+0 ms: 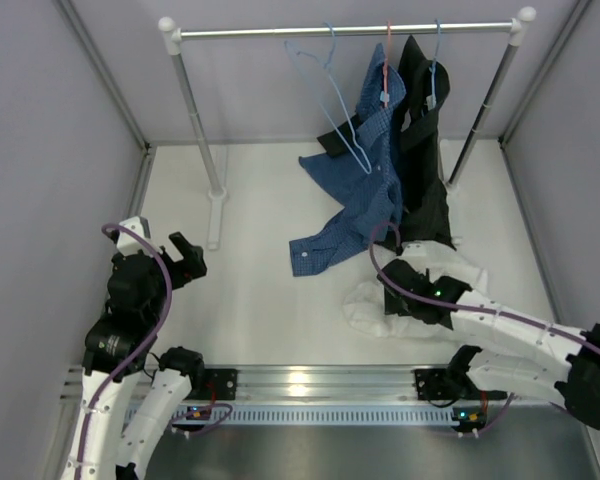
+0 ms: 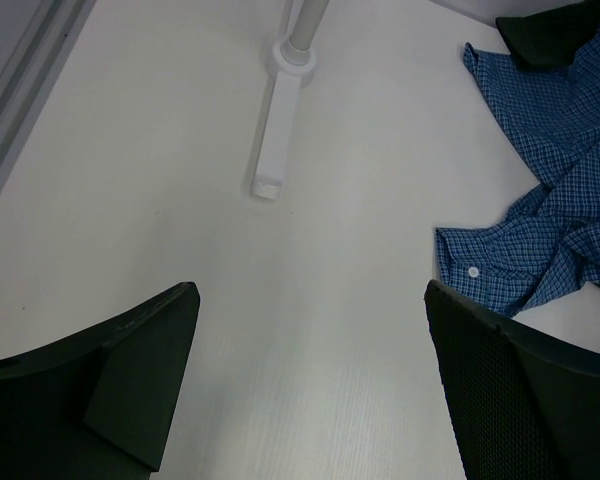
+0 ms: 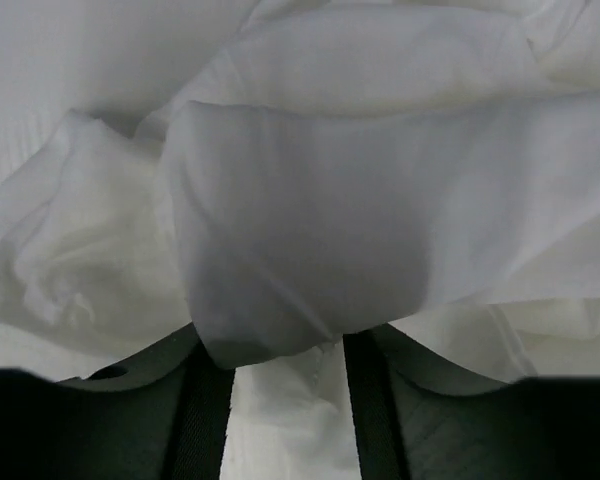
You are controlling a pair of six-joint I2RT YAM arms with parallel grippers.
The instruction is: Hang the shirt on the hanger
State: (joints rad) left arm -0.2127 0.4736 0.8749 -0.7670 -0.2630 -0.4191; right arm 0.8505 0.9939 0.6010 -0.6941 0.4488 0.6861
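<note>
White bench [image 1: 250, 300], plain grey walls all round. Up top, the rack rail [image 1: 345, 32] carries the light-blue hanger [image 1: 330, 100], next to a blue checked shirt [image 1: 360, 190] and a black garment [image 1: 425, 160]. The white shirt [image 1: 365, 305] sits crumpled at lower right, partly hidden under the right tool [image 1: 398, 288], which is closing on a fold of it. The left tool [image 1: 185, 255] hovers at left with its jaws wide apart.

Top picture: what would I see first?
A blue checked shirt hangs from the rail at the back, trailing onto the table. In front, the right gripper has a crumpled white shirt between its jaws. A bare light-blue hanger hangs beside the blue shirt.
</note>
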